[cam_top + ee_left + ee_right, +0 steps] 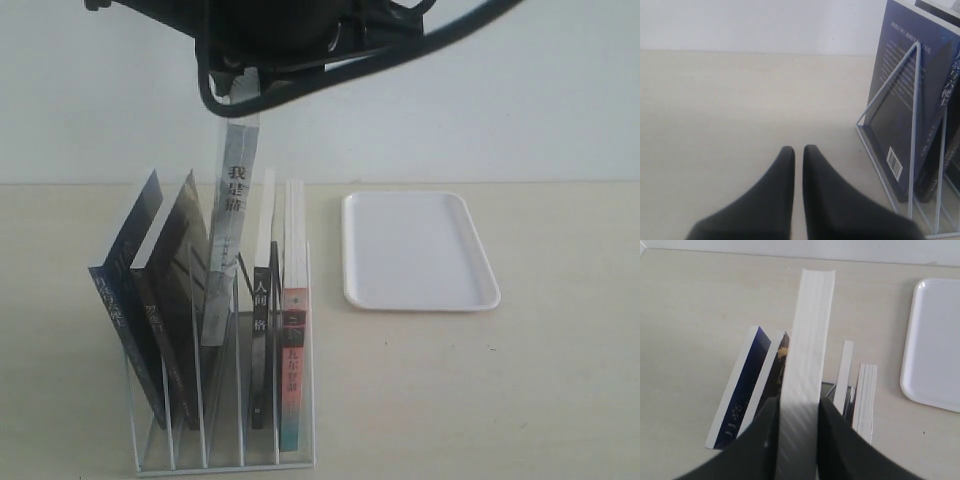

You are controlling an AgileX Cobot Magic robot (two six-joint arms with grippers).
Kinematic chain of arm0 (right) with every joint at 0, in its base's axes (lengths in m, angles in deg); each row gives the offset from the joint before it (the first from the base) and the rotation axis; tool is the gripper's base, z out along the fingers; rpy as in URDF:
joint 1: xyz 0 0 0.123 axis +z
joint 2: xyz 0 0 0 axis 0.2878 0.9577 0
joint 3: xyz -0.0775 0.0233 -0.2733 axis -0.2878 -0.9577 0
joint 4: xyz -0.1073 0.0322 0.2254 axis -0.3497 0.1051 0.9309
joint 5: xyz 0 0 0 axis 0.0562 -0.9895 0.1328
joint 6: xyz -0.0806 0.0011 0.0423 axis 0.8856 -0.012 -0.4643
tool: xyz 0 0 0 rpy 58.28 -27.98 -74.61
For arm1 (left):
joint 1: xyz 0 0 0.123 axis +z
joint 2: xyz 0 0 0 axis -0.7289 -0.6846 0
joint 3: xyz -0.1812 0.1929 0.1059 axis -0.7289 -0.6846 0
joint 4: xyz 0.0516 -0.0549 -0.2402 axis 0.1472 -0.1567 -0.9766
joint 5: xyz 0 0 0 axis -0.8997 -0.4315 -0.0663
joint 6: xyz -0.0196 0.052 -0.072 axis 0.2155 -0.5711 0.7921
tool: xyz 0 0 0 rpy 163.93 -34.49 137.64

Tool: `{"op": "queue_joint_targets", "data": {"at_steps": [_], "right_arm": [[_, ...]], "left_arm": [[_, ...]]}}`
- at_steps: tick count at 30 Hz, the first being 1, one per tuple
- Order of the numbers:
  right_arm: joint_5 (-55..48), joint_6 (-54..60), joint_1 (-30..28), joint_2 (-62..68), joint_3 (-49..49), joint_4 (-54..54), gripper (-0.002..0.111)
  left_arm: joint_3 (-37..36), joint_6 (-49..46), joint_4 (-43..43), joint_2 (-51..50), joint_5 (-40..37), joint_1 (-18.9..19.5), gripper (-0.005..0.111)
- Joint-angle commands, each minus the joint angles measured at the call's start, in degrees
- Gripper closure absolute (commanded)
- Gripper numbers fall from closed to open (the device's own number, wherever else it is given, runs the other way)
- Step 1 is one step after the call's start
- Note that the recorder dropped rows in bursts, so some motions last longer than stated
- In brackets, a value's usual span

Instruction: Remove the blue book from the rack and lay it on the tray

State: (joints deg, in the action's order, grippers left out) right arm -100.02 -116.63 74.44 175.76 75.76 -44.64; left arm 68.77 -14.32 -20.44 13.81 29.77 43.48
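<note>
White wire rack (225,466) on a pale table (480,400), book spines turned toward the exterior camera. In the rack's end slot farthest from the tray (420,250): the blue book (125,265), leaning outward from the rack's middle, untouched. One slot inward: a dark book (178,260), leaning the same way. Over the rack's middle: right gripper (798,402), black fingers clamped on both covers of a pale grey-spined book (232,230), its upper half well above the rack, lower end down between the dividers. On the rack's tray side: a thin dark-spined book (260,340) and a pink-red-spined book (292,370), both upright. Tray flat on the table, beside the rack but apart from it. Off the rack's blue-book end: left gripper (798,150), low over the table, fingers drawn almost together, gripping no object.
</note>
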Motion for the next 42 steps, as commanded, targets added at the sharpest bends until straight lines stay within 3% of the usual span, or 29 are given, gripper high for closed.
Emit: {"op": "queue_joint_targets", "data": {"at_steps": [1, 21, 25, 31, 42], "right_arm": [[1.3, 0.7, 0.2, 0.5, 0.4, -1.5, 0.109], [7.1, -2.4, 1.2, 14.1, 0.4, -3.3, 0.108], [6.9, -2.5, 1.2, 14.7, 0.4, -3.5, 0.096], [6.2, -2.6, 1.2, 15.1, 0.4, -3.5, 0.068], [5.9, -2.2, 1.6, 13.8, 0.4, -3.4, 0.068]], "left_arm": [[-0.2, 0.5, 0.2, 0.2, 0.2, 0.2, 0.101], [-0.2, 0.5, 0.2, 0.2, 0.2, 0.2, 0.101], [-0.2, 0.5, 0.2, 0.2, 0.2, 0.2, 0.101], [-0.2, 0.5, 0.2, 0.2, 0.2, 0.2, 0.101], [-0.2, 0.5, 0.2, 0.2, 0.2, 0.2, 0.101]]}}
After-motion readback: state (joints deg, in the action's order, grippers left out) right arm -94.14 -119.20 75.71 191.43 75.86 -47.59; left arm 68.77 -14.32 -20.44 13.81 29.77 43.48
